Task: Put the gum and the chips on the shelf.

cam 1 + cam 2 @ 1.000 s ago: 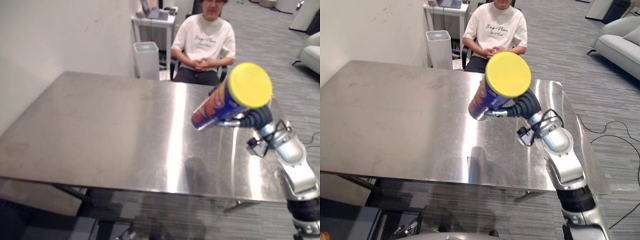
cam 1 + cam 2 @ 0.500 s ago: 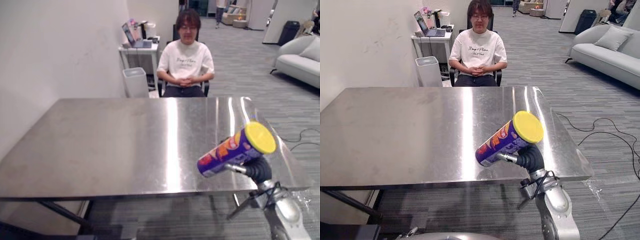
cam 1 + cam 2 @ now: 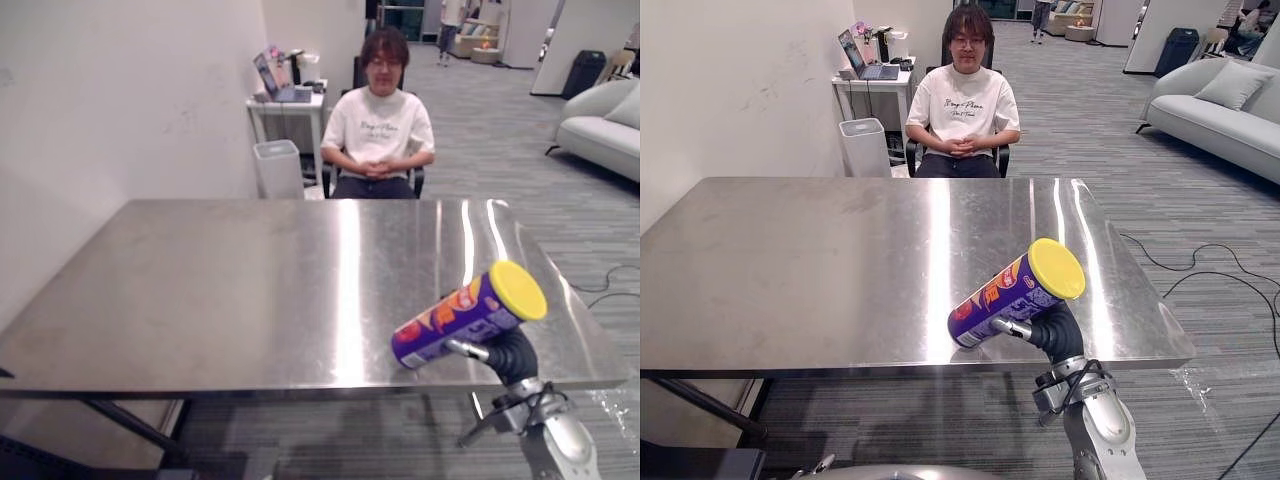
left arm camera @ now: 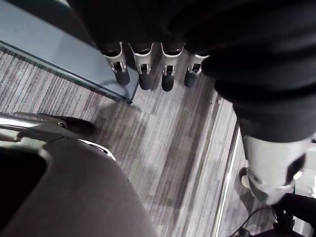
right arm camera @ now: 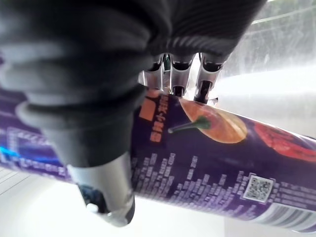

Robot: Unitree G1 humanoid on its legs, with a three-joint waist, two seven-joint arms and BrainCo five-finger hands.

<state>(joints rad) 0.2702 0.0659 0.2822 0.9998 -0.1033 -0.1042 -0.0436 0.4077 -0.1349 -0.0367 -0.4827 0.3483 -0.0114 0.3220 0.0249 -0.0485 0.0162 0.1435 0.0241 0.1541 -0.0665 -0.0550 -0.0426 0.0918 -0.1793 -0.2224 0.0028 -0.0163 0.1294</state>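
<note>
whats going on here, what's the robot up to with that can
The robot's right hand has its fingers wrapped round a purple chips can with a yellow lid, holding it tilted in the air by the near edge of the steel table, towards its right. The left hand hangs open above the floor, holding nothing. A person sits behind the table, hands clasped.

Purple chips can [image 3: 1015, 294], yellow lid, tilted, held aloft

At five o'clock, a dark ribbed cover sheathed the right hand [image 3: 1060, 335] above its smooth silver-grey arm [image 3: 1102, 440]; the left hand [image 4: 143, 74] showed silver, dark-tipped fingers.
</note>
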